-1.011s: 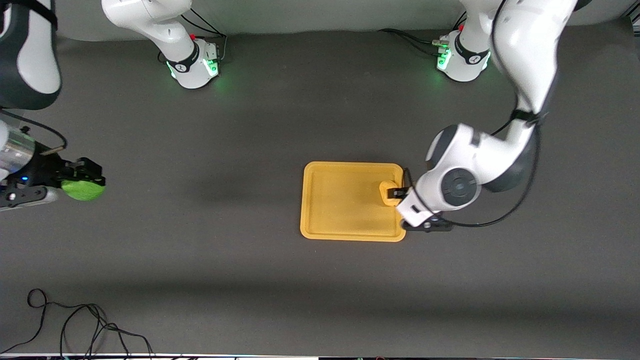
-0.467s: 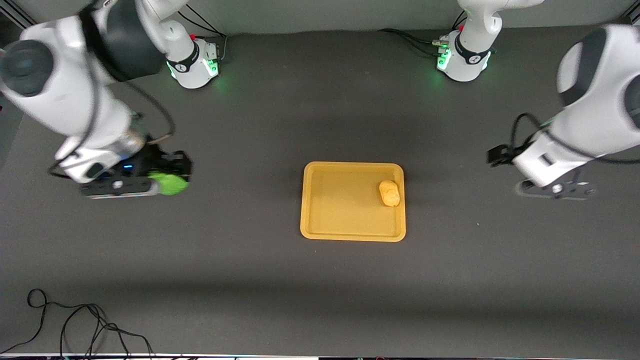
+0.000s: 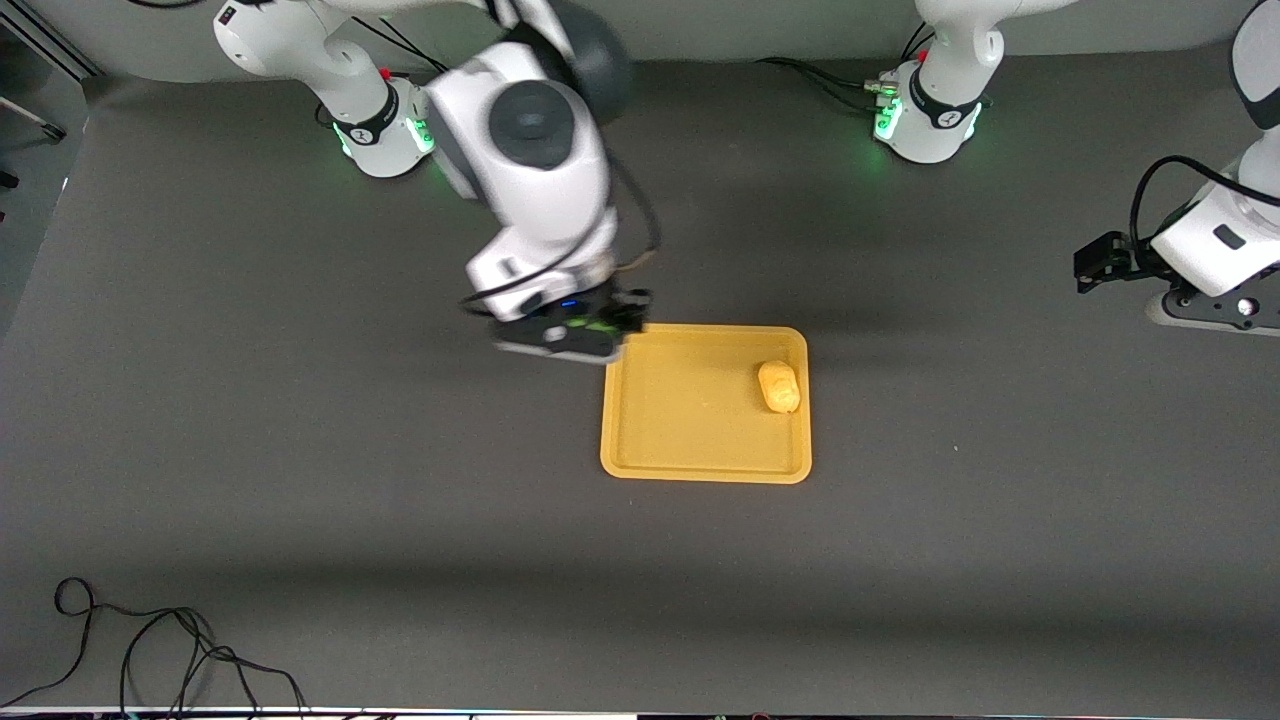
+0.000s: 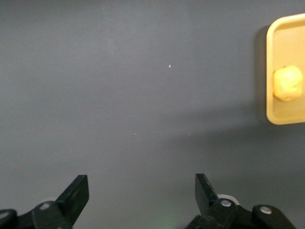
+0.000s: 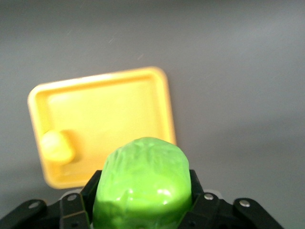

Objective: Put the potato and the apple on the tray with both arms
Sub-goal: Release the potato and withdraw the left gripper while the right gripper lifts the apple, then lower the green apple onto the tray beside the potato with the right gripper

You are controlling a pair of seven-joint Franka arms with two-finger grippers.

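The yellow-orange tray (image 3: pixel 700 440) lies mid-table. The potato (image 3: pixel 779 386) rests on it near the rim toward the left arm's end. My right gripper (image 3: pixel 608 328) is over the tray's corner toward the right arm's base, shut on the green apple (image 5: pixel 143 183); the hand hides the apple in the front view. The right wrist view shows the tray (image 5: pixel 119 102) and the potato (image 5: pixel 57 148) below the apple. My left gripper (image 3: pixel 1098 262) is open and empty over bare table at the left arm's end. Its wrist view (image 4: pixel 142 191) shows the tray's rim (image 4: pixel 272 71) and the potato (image 4: pixel 288 83).
A black cable (image 3: pixel 150 650) lies coiled on the table near the front camera at the right arm's end. Both arm bases (image 3: pixel 385 125) (image 3: pixel 925 115) glow green along the table's edge farthest from the front camera.
My right gripper carried the apple from the right arm's end of the table to the tray's corner. My left gripper let go of the potato and drew back off the tray toward its own end.
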